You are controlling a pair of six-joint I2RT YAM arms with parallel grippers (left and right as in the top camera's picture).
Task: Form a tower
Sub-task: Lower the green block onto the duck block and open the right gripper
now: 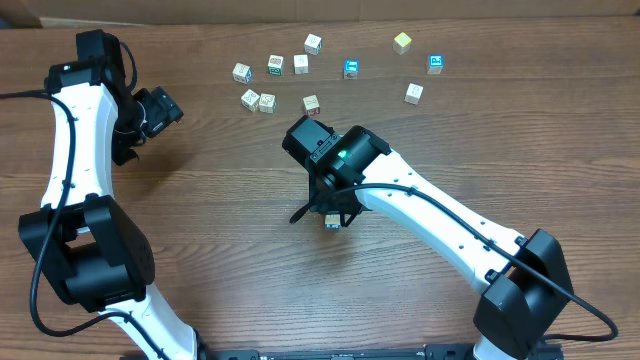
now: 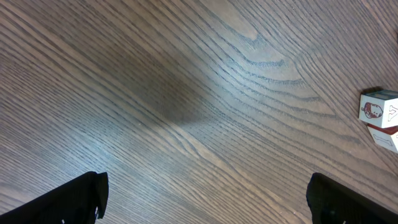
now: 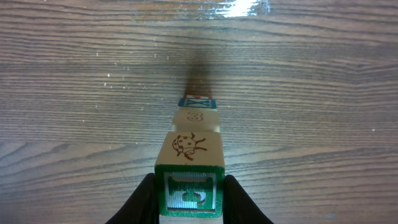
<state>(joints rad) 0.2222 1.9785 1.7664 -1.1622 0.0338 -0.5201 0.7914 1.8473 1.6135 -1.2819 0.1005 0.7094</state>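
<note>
Right gripper (image 3: 189,199) pinches the top cube (image 3: 188,186) of the tower (image 3: 189,148) straight below its fingers (looks light, stiff, tippy, so grip flat sides gently); left gripper (image 2: 208,199) gapes empty, well apart.

The table (image 3: 323,68) is brown grained wood, slightly shiny. The tower (image 3: 189,149) is pale smooth wood with printed colour faces. My right gripper (image 3: 189,202) looks like matt black plastic.

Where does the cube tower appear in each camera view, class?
Overhead: the tower is at centre, mostly hidden under the right gripper.
Left wrist: not in it.
Right wrist: lower centre, with its top cube between the fingers.
Shared landmark: the wood-grain table.
</note>
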